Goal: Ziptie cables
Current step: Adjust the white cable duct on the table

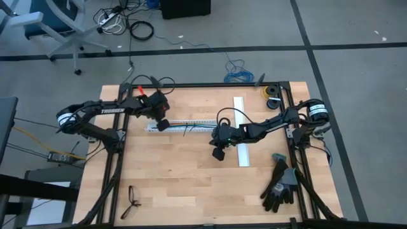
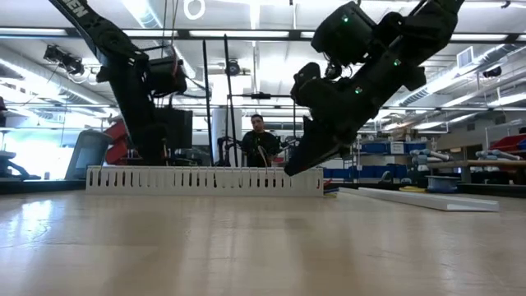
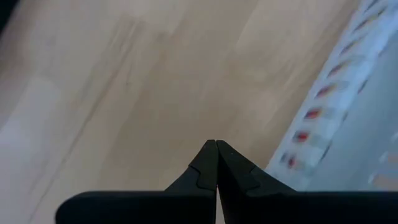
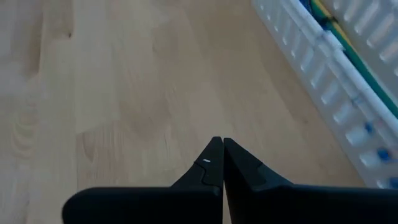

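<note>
The cables (image 1: 191, 123), thin coloured wires, lie inside a long white slotted channel (image 1: 181, 125) in the middle of the table. They show green, yellow and blue in the right wrist view (image 4: 339, 37). My left gripper (image 1: 163, 125) is shut, pointing steeply down at the wood beside the channel's left end (image 3: 323, 106). My right gripper (image 1: 219, 152) is shut as well, slanting down above bare wood on the near side of the channel's right end (image 4: 323, 87). In the low view it (image 2: 306, 163) hangs in front of the channel (image 2: 205, 178). Neither gripper holds anything.
A second flat white strip (image 1: 241, 137) lies crosswise right of the channel. Black gloves (image 1: 280, 184) lie at the near right, a dark pair of cutters or glasses (image 1: 131, 200) at the near left, and tape rolls (image 1: 271, 93) at the far right corner. A person (image 2: 259, 136) stands beyond the table.
</note>
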{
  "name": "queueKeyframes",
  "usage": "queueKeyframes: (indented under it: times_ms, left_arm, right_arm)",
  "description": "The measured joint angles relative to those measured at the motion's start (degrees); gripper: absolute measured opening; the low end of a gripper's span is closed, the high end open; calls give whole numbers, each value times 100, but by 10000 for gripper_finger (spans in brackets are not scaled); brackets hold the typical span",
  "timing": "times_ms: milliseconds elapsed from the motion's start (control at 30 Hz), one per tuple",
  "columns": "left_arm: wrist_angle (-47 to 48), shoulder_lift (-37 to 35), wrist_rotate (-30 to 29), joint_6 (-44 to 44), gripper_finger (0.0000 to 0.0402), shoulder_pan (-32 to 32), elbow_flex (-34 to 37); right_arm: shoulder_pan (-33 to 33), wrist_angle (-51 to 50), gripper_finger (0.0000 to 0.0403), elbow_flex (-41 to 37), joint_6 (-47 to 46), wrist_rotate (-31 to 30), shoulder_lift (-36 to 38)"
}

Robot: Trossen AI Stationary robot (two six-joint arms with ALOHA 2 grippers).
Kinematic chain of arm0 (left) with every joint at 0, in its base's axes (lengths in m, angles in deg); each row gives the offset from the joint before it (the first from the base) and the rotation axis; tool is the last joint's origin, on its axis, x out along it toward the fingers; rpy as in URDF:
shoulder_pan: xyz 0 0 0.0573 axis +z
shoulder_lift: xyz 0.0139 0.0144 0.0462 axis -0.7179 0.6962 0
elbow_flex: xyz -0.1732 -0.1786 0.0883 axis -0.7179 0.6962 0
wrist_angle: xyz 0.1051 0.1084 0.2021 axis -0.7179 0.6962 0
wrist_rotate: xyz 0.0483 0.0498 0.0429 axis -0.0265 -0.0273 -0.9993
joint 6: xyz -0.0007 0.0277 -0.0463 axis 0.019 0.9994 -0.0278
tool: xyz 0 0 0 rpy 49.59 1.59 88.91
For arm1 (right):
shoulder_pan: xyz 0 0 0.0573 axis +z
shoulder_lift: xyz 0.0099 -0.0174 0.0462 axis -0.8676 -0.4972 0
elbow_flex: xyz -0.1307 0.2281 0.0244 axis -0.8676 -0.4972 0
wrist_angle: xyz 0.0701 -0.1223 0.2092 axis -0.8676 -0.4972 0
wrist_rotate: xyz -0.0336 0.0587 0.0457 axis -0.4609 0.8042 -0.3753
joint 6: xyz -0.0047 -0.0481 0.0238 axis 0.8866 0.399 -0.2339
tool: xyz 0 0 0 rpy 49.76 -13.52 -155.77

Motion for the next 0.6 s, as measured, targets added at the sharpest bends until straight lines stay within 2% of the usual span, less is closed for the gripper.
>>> queueKeyframes:
  times_ms: [167, 267, 500, 600]
  left_arm:
    - [413, -4, 6, 7, 7, 271, 0]
    - [800, -9, 7, 7, 7, 299, 0]
    - [1660, -11, 44, 0, 7, 293, 11]
    - [1626, -11, 385, 17, 7, 212, 13]
  right_arm:
    - [-114, -81, 0, 167, 80, 26, -343]
    - [-244, -319, 0, 195, 60, -191, -508]
    - [-424, -470, 0, 206, 173, -748, -320]
    - [-578, -606, 0, 208, 214, -796, -255]
